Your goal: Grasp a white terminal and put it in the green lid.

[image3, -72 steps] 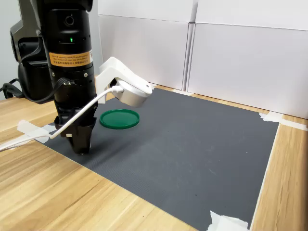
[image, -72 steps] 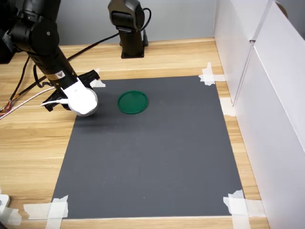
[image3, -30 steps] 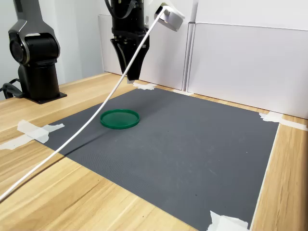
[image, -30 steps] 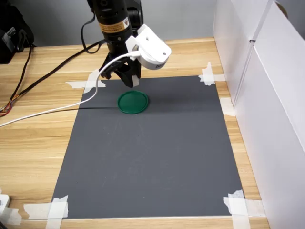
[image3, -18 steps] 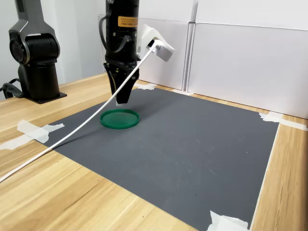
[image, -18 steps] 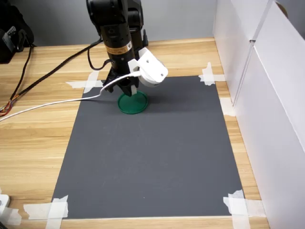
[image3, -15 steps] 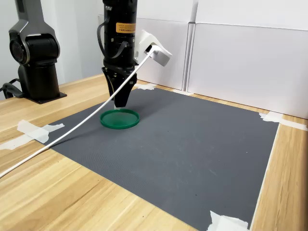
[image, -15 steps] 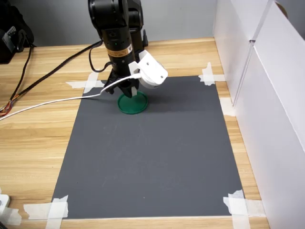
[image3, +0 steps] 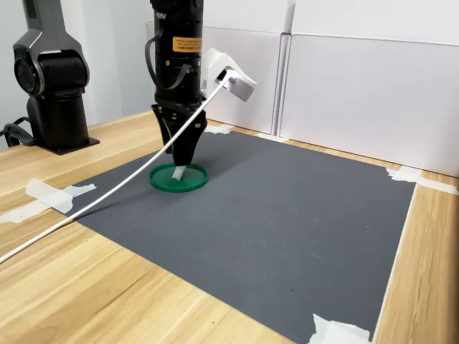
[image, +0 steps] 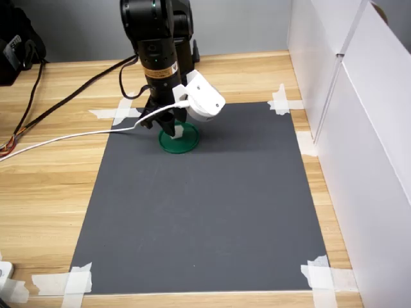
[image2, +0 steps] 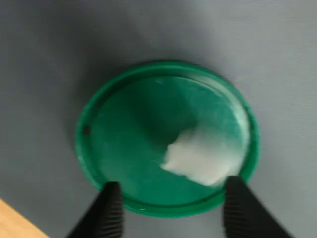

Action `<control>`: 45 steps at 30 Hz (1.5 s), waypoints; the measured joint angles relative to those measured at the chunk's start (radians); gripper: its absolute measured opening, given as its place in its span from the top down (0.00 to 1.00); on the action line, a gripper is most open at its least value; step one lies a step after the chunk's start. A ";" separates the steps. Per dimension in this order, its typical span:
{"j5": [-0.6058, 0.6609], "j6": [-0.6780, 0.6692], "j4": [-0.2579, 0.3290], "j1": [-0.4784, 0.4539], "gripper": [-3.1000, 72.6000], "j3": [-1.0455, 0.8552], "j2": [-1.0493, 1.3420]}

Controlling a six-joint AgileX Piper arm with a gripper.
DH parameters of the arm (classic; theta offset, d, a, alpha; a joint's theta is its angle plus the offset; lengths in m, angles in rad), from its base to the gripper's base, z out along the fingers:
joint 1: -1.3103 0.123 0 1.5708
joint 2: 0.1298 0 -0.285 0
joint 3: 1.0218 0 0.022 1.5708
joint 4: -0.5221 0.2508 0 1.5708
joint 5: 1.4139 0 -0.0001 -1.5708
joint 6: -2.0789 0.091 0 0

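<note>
The green lid (image: 184, 144) (image3: 189, 182) lies on the dark mat near its far edge in the first exterior view. My gripper (image: 172, 131) (image3: 181, 162) points straight down just above it. In the wrist view the two black fingers (image2: 112, 208) stand wide apart at the rim of the green lid (image2: 129, 129). The white terminal (image2: 197, 159) shows blurred inside the lid, between the fingers and close to one of them, gripped by neither. It also shows as a small white piece under the fingertips (image3: 177, 173) (image: 174, 133).
The grey mat (image: 205, 212) is taped to a wooden table (image: 45, 192). A white cable (image: 64, 137) trails from the wrist camera toward the first exterior view's left. White walls (image: 359, 128) stand on the first exterior view's right. A black arm base (image3: 54, 86) stands on the second exterior view's left.
The arm swung from the mat's left edge to above the lid and came down toward it. The white terminal now shows below the fingertips, in the lid.
</note>
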 joint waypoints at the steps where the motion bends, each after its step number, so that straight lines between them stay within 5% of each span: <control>1: -0.004 0.000 -0.003 0.000 0.22 0.000 0.000; 8: -0.009 0.000 0.003 0.000 0.15 0.000 0.038; 15: -0.011 -0.033 0.088 0.000 0.19 -0.003 0.148; 19: -0.011 -0.045 0.137 0.000 0.33 -0.003 0.241; 28: -0.080 -0.046 0.264 0.000 0.93 -0.047 0.494; 37: -0.387 -0.003 0.280 0.000 0.98 -0.286 0.752; 45: -0.460 0.201 0.284 0.000 0.98 -0.419 0.947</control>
